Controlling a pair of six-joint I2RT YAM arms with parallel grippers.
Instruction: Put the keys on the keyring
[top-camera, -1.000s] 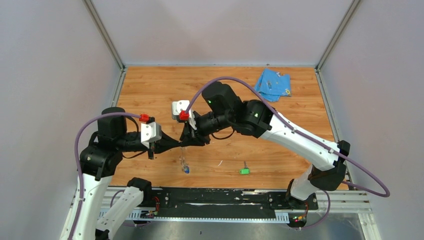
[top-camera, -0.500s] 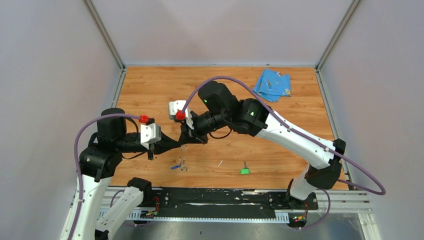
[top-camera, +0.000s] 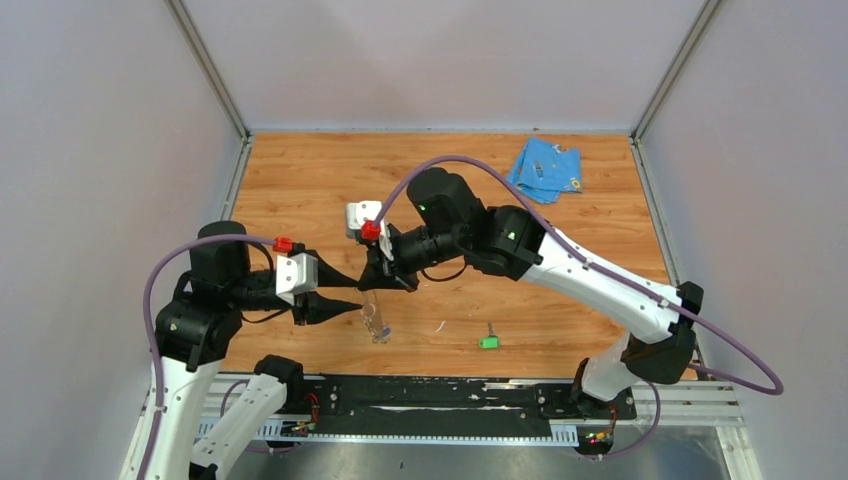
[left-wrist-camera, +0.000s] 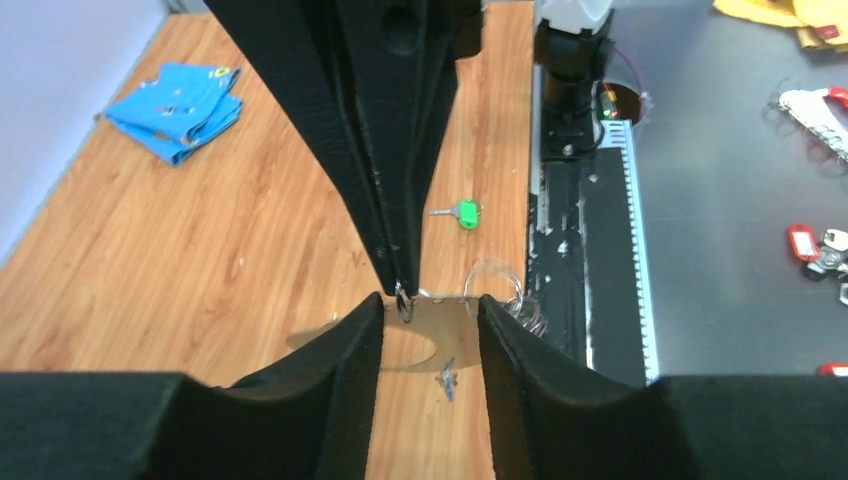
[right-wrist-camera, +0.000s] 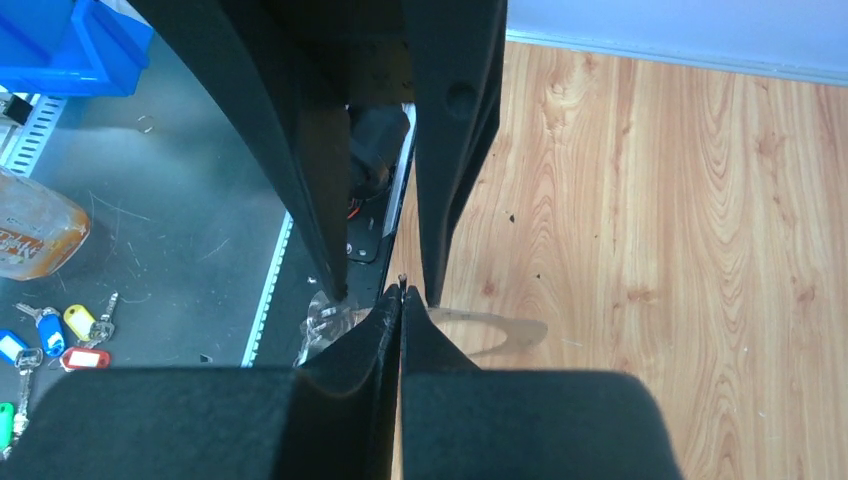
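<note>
The keyring (top-camera: 374, 314), a thin grey loop, hangs above the table's near middle from my right gripper (top-camera: 379, 287), which is shut on its top. In the left wrist view the ring (left-wrist-camera: 404, 304) shows at the right fingers' tip. A small blue-headed key (top-camera: 385, 331) (left-wrist-camera: 446, 376) dangles at the ring's lower end. My left gripper (top-camera: 360, 295) (left-wrist-camera: 430, 306) stands open just left of the ring, a finger on either side, holding nothing. The green-headed key (top-camera: 488, 342) (left-wrist-camera: 462, 212) lies flat on the wood to the right. In the right wrist view the shut fingertips (right-wrist-camera: 401, 295) pinch a thin metal edge.
A folded light-blue cloth (top-camera: 546, 169) (left-wrist-camera: 175, 98) lies at the far right corner of the wooden table (top-camera: 300, 180). The black base rail (top-camera: 430, 395) runs along the near edge. Grey walls close in the sides and back.
My left gripper has opened and let go of the keyring. The right gripper has closed on it, and the ring with the blue key has swung slightly right.
</note>
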